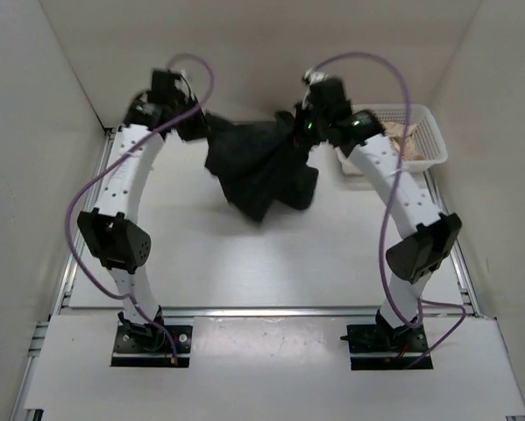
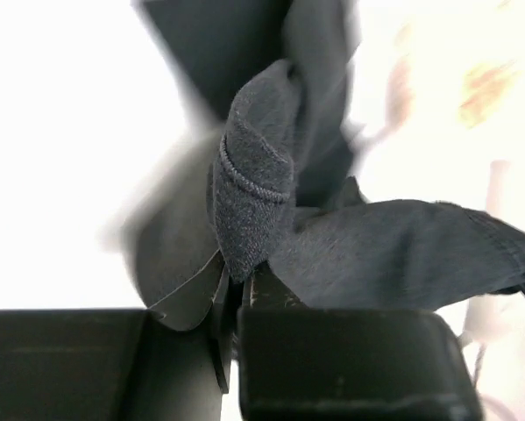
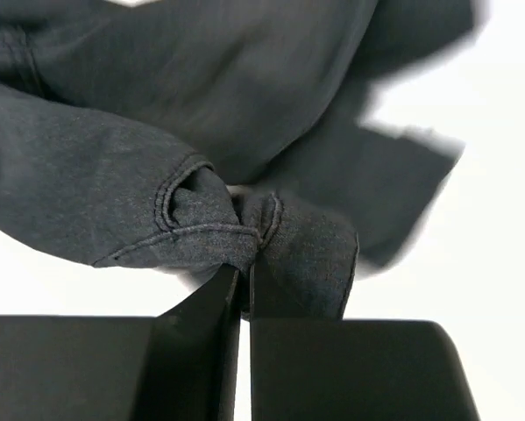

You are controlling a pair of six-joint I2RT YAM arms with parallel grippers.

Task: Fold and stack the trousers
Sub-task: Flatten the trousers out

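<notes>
The trousers (image 1: 262, 171) are held up over the far half of the table (image 1: 244, 263), bunched and hanging between the two arms; whether the lowest fold touches the surface cannot be told. They are gripped at two points, probably so that the cloth can be spread flat before any folding is begun. The left gripper (image 2: 236, 294) is closed tight on a stitched hem, which is pinched between its fingers. The right gripper (image 3: 243, 279) is likewise closed on a crumpled hem or cuff. To which part of the garment each edge belongs cannot be told. Farther right, a white basket (image 1: 424, 132) with pale items is seen beside the right arm.
</notes>
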